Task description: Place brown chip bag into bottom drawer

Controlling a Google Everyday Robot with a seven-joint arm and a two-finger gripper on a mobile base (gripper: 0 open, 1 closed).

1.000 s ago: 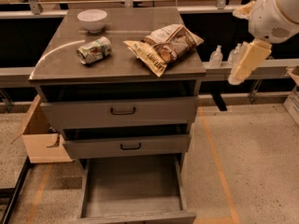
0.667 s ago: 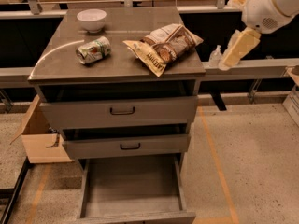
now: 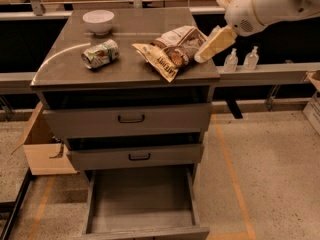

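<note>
The brown chip bag (image 3: 172,51) lies crinkled on the right part of the grey cabinet top (image 3: 125,69). The gripper (image 3: 202,56) comes in from the upper right on a white arm and hangs just over the bag's right edge, near the cabinet's right rim. The bottom drawer (image 3: 142,199) stands pulled out and empty below the two upper drawers.
A white bowl (image 3: 98,21) stands at the back left of the top. A crushed green-and-white can (image 3: 100,53) lies left of the bag. A cardboard box (image 3: 42,144) sits on the floor at the left. Two small bottles (image 3: 241,59) stand on a ledge to the right.
The gripper has moved left from beside the cabinet's right side to over the bag's right edge. The bag, can and bowl have not moved.
</note>
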